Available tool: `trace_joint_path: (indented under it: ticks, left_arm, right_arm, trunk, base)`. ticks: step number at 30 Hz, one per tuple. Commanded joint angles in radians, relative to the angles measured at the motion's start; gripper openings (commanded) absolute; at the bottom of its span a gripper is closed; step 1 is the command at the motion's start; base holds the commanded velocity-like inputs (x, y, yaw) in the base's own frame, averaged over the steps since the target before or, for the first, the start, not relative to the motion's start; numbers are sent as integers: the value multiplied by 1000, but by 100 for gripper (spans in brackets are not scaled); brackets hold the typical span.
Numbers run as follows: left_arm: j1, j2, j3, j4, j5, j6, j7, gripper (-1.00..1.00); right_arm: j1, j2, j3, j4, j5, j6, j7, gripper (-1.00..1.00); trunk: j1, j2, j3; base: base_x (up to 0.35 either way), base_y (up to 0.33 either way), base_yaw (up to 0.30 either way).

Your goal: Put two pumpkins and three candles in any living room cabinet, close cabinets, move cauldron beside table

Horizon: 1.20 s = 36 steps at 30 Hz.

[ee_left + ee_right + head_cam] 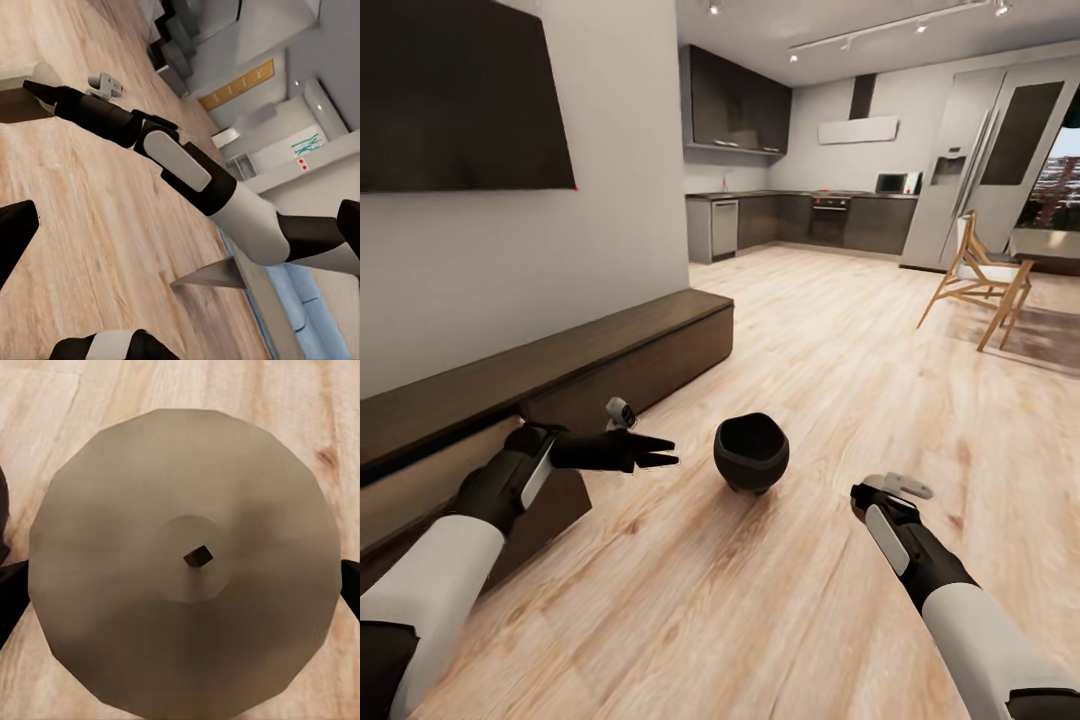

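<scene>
The black cauldron (751,452) stands upright on the wood floor between my two arms. My left gripper (670,452) is open and empty, pointing at the cauldron from its left, a short gap away. My right gripper (895,490) hovers to the cauldron's right, shut on a pale beige candle (187,562) seen from above with its dark wick. The same candle (908,487) shows as a pale disc. The long dark brown cabinet (610,340) runs along the left wall. One drawer (555,505) is pulled out beside my left arm, baring the beige interior (430,480). Pumpkins are out of view.
A dark TV (460,90) hangs on the wall above the cabinet. Far back is the grey kitchen (800,215) with a fridge (960,170). A wooden chair (980,280) stands on the floor at the right. Bare wood floor (810,330) stretches ahead.
</scene>
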Motion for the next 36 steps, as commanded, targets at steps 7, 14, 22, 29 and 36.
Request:
trace_joint_path:
  ticks: [7, 14, 22, 29, 36]
  left_arm:
    - [18, 2, -2, -139, 7, 11, -5, 100]
    - [62, 48, -2, -254, 83, 11, -5, 100]
    - [85, 79, -2, -311, 134, 11, -5, 100]
    - [105, 92, -1, -366, 139, 11, -5, 100]
    - [107, 93, -1, -372, 139, 11, -5, 100]
  right_arm:
    - [0, -1, 6, -2, -4, 5, -7, -100]
    - [0, -1, 6, -2, -4, 5, -7, -100]
    - [0, 0, 7, -2, -2, 7, -7, -100]
    - [0, 6, 10, -2, 3, 8, -3, -100]
    - [0, 12, 17, -2, 4, 10, 7, -100]
  trunk:
    - [-3, 1, 33]
    - [-6, 3, 67]
    - [-10, 5, 105]
    - [-13, 6, 139]
    - [-16, 8, 173]
  base:
    - [0, 0, 238]
    - [0, 0, 238]
    - [-22, 0, 238]
    - [-106, 0, 240]
    - [-118, 0, 242]
